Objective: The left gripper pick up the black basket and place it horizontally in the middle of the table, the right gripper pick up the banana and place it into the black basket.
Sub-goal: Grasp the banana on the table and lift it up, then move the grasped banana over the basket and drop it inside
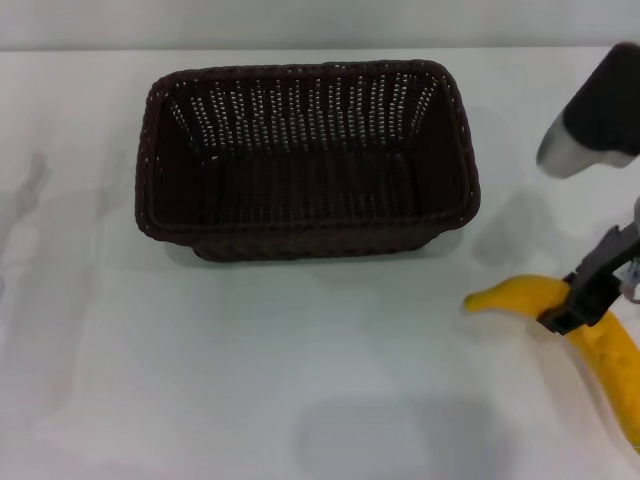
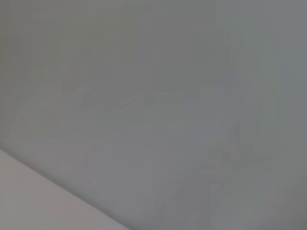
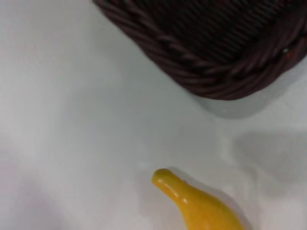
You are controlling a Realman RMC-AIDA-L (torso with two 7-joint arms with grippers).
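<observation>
The black basket stands upright in the middle of the white table, its long side across my view, and it holds nothing. Its braided rim also shows in the right wrist view. The yellow banana lies at the right edge of the table, its tip pointing toward the basket, and it also shows in the right wrist view. My right gripper is down at the banana, with its black jaws straddling the fruit near the middle. The left gripper is out of view.
The left wrist view shows only a plain grey surface. Bare white tabletop lies to the left of and in front of the basket. The right arm's bulky link hangs above the table's right side.
</observation>
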